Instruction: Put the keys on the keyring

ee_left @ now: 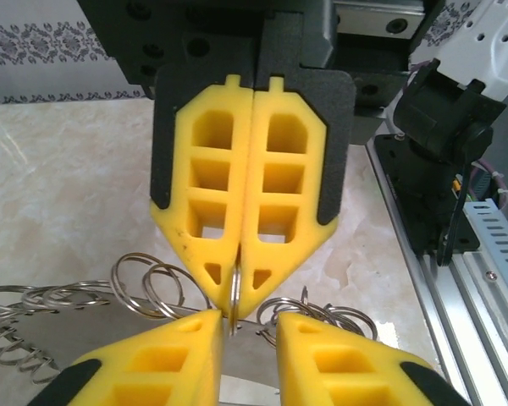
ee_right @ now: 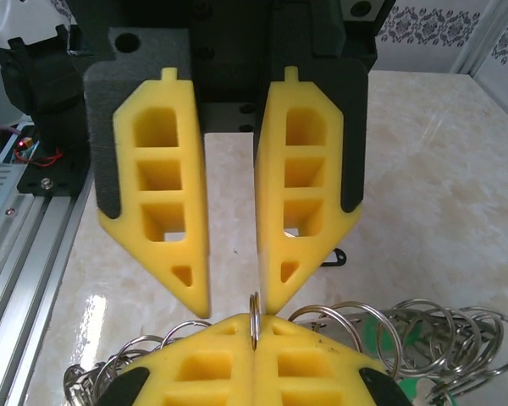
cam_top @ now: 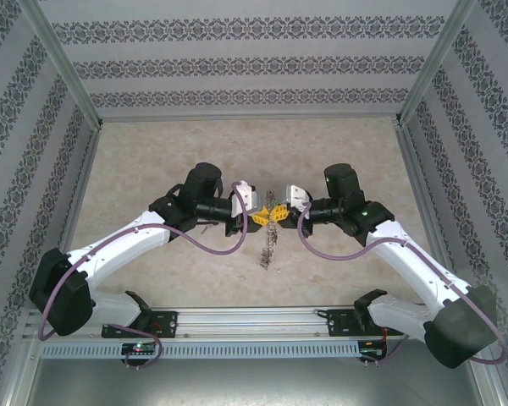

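The thin silver keyring point(ee_right: 254, 306) stands edge-on, pinched between the yellow fingers of my right gripper point(ee_right: 254, 320), which is shut on it. In the left wrist view the same keyring point(ee_left: 234, 298) sticks out below the shut right gripper point(ee_left: 239, 292) and sits in the gap of my open left gripper point(ee_left: 249, 320), close to its left finger. Seen from above, the left gripper point(cam_top: 260, 217) and right gripper point(cam_top: 279, 213) meet tip to tip mid-table. Several small silver rings point(ee_right: 406, 338) with green tags hang around it. A black oval tag point(ee_right: 334, 258) lies on the table beyond.
A dangling cluster of keys and rings point(cam_top: 267, 245) hangs below the grippers over the marble-patterned table point(cam_top: 152, 169). The aluminium rail point(cam_top: 237, 321) with the arm bases runs along the near edge. Patterned walls enclose the other three sides.
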Motion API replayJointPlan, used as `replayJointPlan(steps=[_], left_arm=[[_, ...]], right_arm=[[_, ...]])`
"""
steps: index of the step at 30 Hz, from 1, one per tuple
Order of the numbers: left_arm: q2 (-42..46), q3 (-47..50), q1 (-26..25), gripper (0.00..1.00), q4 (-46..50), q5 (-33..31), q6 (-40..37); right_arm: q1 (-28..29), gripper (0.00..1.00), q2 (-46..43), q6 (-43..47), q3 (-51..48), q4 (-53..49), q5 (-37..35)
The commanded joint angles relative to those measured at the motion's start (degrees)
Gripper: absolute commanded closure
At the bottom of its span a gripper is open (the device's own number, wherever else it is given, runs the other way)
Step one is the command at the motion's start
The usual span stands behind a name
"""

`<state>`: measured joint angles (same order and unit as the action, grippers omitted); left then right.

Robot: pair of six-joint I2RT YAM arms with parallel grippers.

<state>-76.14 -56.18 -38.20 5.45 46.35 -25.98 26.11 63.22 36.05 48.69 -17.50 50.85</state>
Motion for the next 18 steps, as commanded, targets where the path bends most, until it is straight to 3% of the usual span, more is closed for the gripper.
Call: replayJointPlan(steps=[1,6,9,14,18], left_arm=[[0.40,-0.71,-1.17,0.82,-1.74,0.63,-1.23],[0.40,-1.14,-1.23,0.88,-0.21,0.83,-2.34],[0.30,-1.17,-1.36,1.00,0.26,0.90,-2.70],[1.08,-0.11,-2.28,1.00,-0.51,-1.50,-3.11],[3.24,3.63,-2.15,1.00,-7.45,-2.56,-0.33]], right_arm=[[0.87,1.00,-0.02,1.54,2.18,0.99,0.08],[1.70,1.00,-0.02,1.57,2.08,1.12,-1.56],[2.40,1.00,-0.06,0.73,2.24,1.74,-2.41],[2.98,1.00,-0.33,-1.68,3.09,1.98,-3.13],[2.69,0.86,-1.91,0.69,1.64,0.19,-5.80]])
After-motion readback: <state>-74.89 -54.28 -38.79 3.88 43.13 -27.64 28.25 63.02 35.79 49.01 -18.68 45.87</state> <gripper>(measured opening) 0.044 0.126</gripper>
